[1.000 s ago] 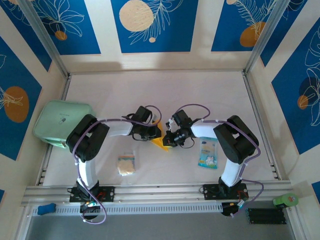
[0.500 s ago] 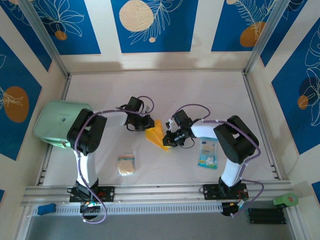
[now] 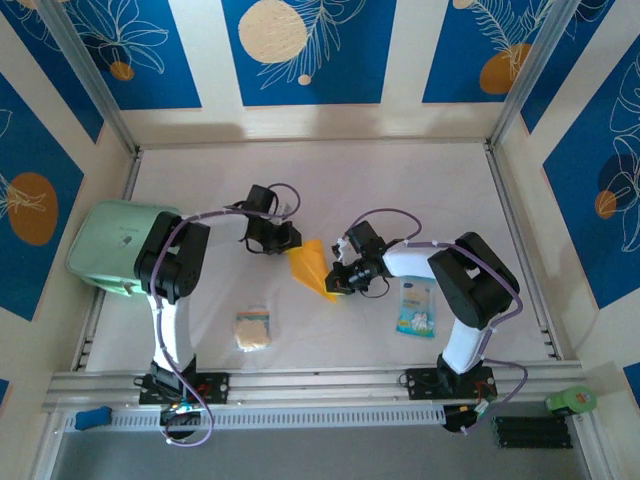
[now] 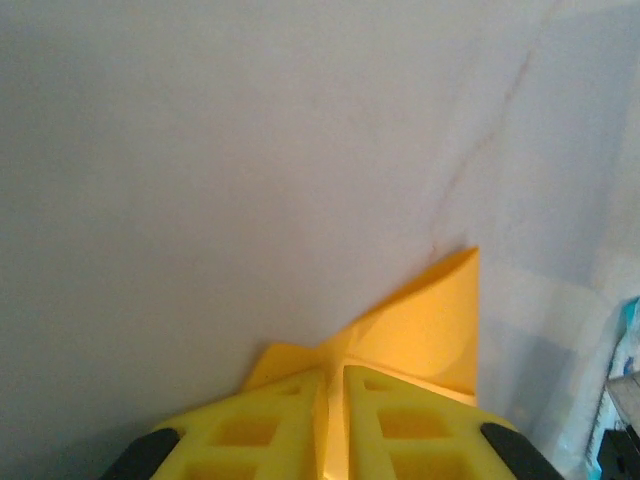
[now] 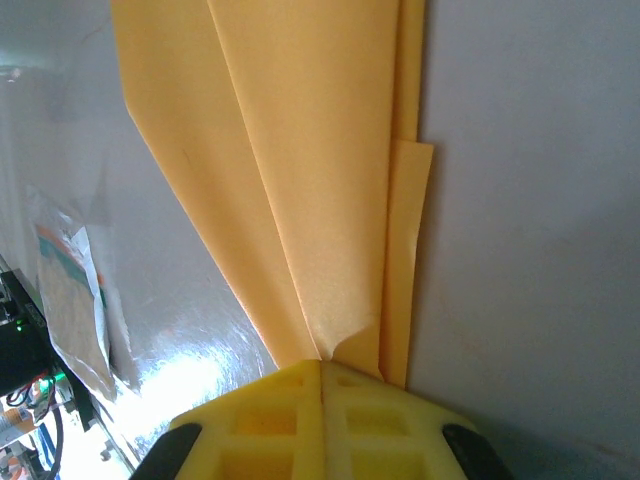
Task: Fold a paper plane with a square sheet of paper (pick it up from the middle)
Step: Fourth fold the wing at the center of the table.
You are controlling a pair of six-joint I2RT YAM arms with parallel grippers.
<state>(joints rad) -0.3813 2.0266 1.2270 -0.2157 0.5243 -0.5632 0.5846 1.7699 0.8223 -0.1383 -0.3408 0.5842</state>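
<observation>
Nearest you on the table (image 3: 420,190), the small sponge (image 3: 254,329) and the printed packet (image 3: 417,307) lie flat, well apart from the work, so leave them be

A little farther in, your right gripper (image 5: 322,366) has its jaws pressed together on the near end of the paper (image 5: 300,170), where the folded layers bunch into a small pucker. The paper sits mid-table between the two arms, folded into a long narrow wedge with lengthwise creases, running from that pinch away to the left. At its far end your left gripper (image 4: 330,378) is part open around a corner, jaws a little apart with the paper between them. Farther left sits the pale green box (image 3: 120,245), out of the way

Expect the paper to be light, thin and limp. It will likely sag between the two grippers, crumple if you push the ends together, and may tear at a corner if you pull hard. Its creases give it some stiffness lengthwise, so hold it on the folded edges and the centre crease, where the layers are doubled, and keep only gentle tension
</observation>
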